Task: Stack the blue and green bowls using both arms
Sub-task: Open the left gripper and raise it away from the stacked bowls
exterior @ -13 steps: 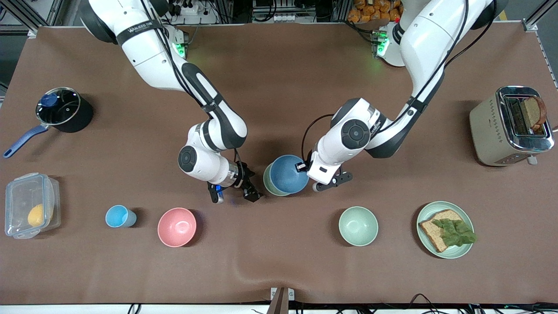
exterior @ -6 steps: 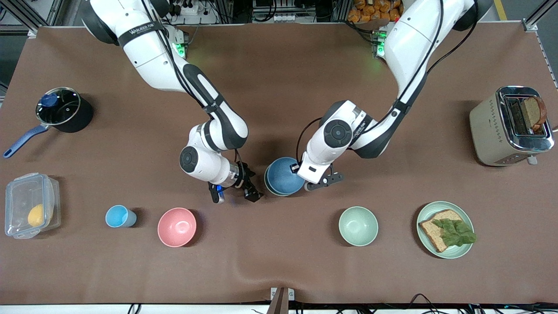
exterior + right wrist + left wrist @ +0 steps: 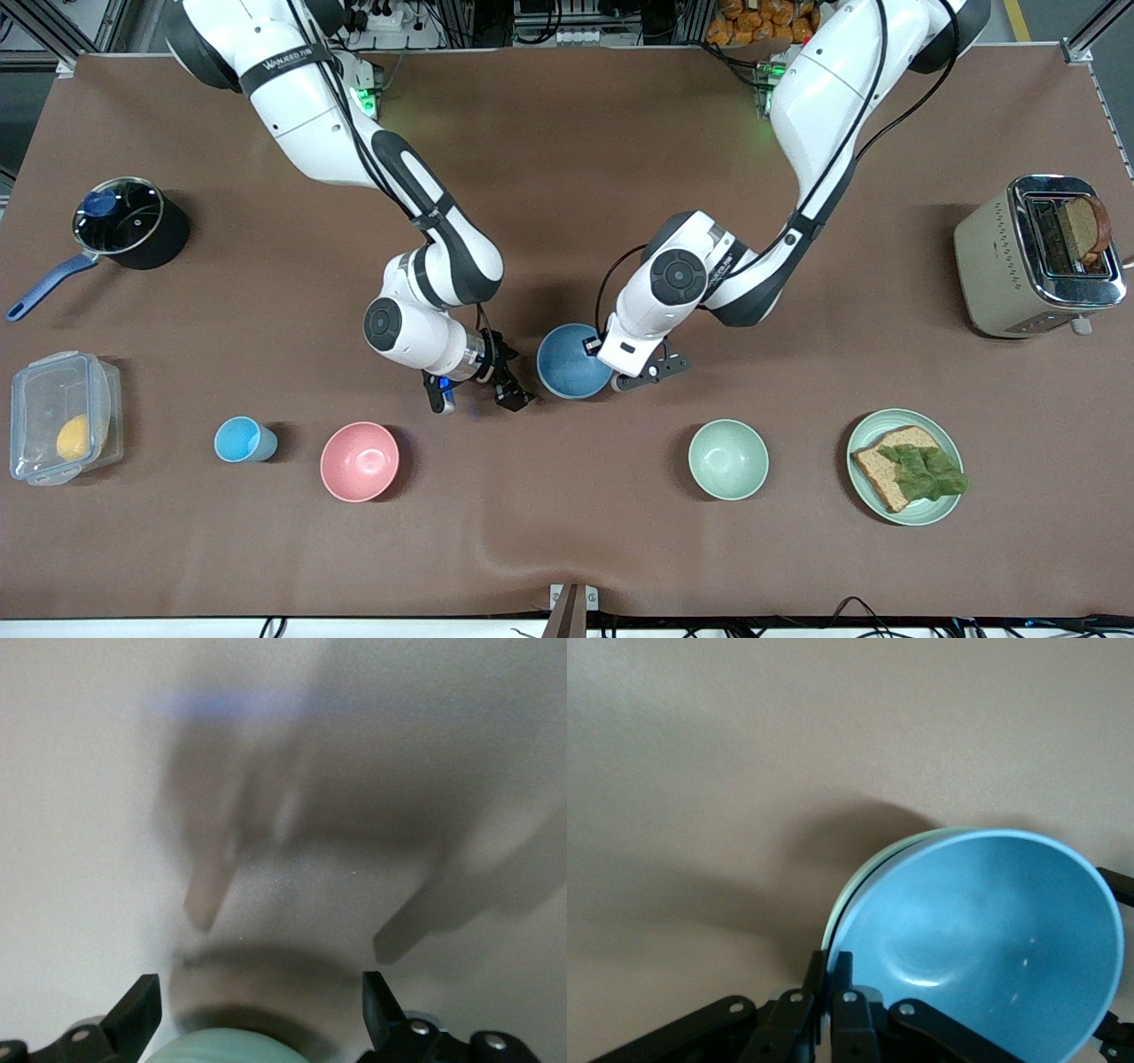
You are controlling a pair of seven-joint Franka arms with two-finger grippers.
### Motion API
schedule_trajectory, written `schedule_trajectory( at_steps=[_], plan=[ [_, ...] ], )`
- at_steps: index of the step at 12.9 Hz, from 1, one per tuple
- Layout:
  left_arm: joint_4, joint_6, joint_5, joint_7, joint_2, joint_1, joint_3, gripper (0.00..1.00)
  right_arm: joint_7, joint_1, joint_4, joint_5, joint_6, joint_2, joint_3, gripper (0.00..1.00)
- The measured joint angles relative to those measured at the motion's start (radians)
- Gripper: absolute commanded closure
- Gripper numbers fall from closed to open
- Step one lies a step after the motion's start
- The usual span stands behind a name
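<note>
**A:** In the front view, why does your left gripper [image 3: 611, 365] stay at the blue bowl [image 3: 570, 361]?

**B:** It is closed on the rim of that bowl, on the side toward the left arm's end of the table. I judge the hold keeps the bowl guided while it sits into the green bowl. You cannot see the green bowl here; the blue one covers it. Your right gripper [image 3: 478, 394] is just beside the bowls, its fingers spread and holding nothing; that arm waits.

**A:** And the left wrist view?

**B:** There the fingers [image 3: 833, 992] pinch the blue bowl [image 3: 983, 939] at its edge, one inside and one outside. The green bowl [image 3: 873, 877] shows only as a thin pale crescent under the rim, so the nesting looks nearly finished. Whether the blue bowl rests fully inside, you cannot tell. The lower part of the bowl is cut off.

**A:** The right wrist view?

**B:** The open fingertips [image 3: 133, 1010] stand wide apart over the brown table [image 3: 89, 771]. Between them is a blurred pale-green edge [image 3: 232, 1049], probably the green bowl. The bottom edge of the picture cuts off the rest.
</note>
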Motion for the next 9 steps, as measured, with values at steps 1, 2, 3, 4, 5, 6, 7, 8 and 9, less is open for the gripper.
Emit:
schedule_trajectory(
  at_steps=[1,2,3,4,5,6,7,8,9],
  plan=[
    [0.003,0.005,0.0,-0.01,0.005,-0.005,0.0,0.94,0.0,0.0,0.0,0.0,0.0,0.0,0.0,0.0],
    [0.007,0.006,0.0,-0.019,0.009,-0.008,0.0,0.55,0.0,0.001,0.0,0.0,0.0,0.0,0.0,0.0],
    [0.011,0.006,0.0,-0.025,0.01,-0.01,0.0,0.08,0.0,0.001,0.0,-0.002,0.0,0.0,0.0,0.0],
    [0.013,0.006,0.0,-0.026,0.01,-0.01,0.0,0.0,0.0,0.001,0.0,-0.003,0.0,0.0,0.0,0.0],
    [0.015,0.007,0.0,-0.027,0.01,-0.01,0.0,0.0,0.0,0.002,0.0,-0.003,0.0,0.0,0.0,0.0],
    [0.018,0.007,0.0,-0.029,0.01,-0.01,0.0,0.0,0.0,0.002,0.0,-0.004,0.0,0.0,0.0,0.0],
    [0.023,0.008,0.0,-0.035,0.01,-0.01,0.0,0.0,-0.001,0.002,0.0,-0.006,0.0,0.0,0.0,0.0],
    [0.03,0.01,0.0,-0.044,0.009,-0.01,0.0,0.0,-0.001,0.002,0.0,-0.009,0.0,0.0,0.0,0.0],
    [0.04,0.011,0.0,-0.049,0.003,-0.009,0.001,0.0,-0.001,0.002,0.0,-0.011,0.0,0.001,0.0,0.0]
  ],
)
